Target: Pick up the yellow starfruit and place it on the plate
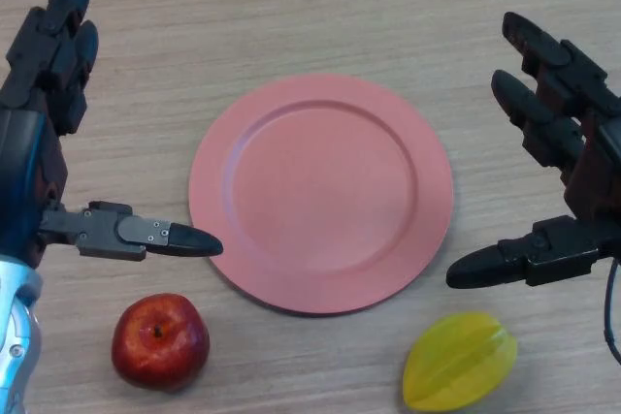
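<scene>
Ridged yellow starfruit [459, 361], glossy, star-lobed.

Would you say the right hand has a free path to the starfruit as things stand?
Probably yes: the right hand is open just above the starfruit, with only bare table between; the plate and apple lie off to the left.

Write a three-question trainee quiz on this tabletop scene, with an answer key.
1. True or false: the yellow starfruit already lies on the pink plate.
2. Which fruit sits nearer the left hand: A) the red apple, B) the starfruit?
3. Fill in: the right hand hovers with its fingers ____.

Key
1. False: it lies on the wooden table, off the plate's near right rim.
2. A
3. open, holding nothing
</scene>
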`<state>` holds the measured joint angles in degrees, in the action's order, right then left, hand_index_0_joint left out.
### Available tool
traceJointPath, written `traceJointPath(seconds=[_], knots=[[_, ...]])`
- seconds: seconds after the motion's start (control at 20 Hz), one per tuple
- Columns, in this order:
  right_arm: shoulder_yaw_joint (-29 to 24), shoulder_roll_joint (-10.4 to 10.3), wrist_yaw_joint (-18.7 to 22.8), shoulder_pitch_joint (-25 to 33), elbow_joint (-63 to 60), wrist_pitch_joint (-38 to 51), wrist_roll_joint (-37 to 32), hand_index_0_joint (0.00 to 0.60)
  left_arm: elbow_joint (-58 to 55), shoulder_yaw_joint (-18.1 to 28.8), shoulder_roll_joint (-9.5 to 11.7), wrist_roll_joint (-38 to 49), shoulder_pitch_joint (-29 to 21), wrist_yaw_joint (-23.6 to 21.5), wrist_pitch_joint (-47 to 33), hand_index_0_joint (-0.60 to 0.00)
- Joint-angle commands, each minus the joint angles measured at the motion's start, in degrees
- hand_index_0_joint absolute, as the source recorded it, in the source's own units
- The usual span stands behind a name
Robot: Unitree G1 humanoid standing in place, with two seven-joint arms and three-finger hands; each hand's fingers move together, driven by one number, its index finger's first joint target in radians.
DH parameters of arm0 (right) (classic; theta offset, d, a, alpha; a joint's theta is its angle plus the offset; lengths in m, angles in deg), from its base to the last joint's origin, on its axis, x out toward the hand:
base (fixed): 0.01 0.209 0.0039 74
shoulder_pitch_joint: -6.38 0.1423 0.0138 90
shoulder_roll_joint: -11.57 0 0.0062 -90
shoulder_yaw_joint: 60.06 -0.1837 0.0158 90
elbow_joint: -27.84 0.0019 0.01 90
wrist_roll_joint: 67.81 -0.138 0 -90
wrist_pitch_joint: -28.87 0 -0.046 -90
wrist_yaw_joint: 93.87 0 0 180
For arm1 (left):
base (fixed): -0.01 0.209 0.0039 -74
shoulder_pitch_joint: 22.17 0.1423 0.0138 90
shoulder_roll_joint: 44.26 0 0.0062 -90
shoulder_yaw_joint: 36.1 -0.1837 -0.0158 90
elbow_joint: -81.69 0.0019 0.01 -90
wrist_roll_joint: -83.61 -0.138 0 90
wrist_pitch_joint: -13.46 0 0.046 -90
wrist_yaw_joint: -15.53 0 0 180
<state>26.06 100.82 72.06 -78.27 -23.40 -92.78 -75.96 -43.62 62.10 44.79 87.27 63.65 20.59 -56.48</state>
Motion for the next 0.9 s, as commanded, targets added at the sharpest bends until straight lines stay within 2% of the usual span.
traceJointPath(seconds=[0.05, 0.25, 0.35, 0.55, 0.7, 0.9], knots=[[-1.48, 0.38, 0.2, 0.74, 3.98, 9.19, 0.93, 0.0, -4.14, 3.25, 2.01, 1.03, -2.19, -0.97, -4.71, 0.0], [-1.98, 0.4, 0.09, -0.01, 5.18, 8.03, -0.11, 0.0, -4.44, 2.7, 1.6, 0.87, -1.77, -0.86, -5.22, 0.0], [-3.04, 0.98, -2.28, -0.7, 6.56, 7.32, -1.61, 0.0, -4.33, 2.73, 1.41, 1.01, -1.45, -0.87, -5.79, 0.0], [-4.19, 0.99, -6.46, -4.67, 8.42, 8.84, 1.6, 0.0, -4.21, 3.09, 1.54, 3.24, -1.9, -1.55, -2.95, 0.0], [-2.87, 0.26, -12.16, -9.44, 8.39, 14.34, 5.67, 0.0, -2.12, 1.63, 1.51, 2.1, -3.04, -2.62, -5.15, 0.0], [-1.42, -0.2, -17.94, -15.07, 0.8, 32.66, 16.24, 0.0, -0.47, 1.23, 1.33, 2.39, -3.15, -2.07, -6.11, 0.0]])
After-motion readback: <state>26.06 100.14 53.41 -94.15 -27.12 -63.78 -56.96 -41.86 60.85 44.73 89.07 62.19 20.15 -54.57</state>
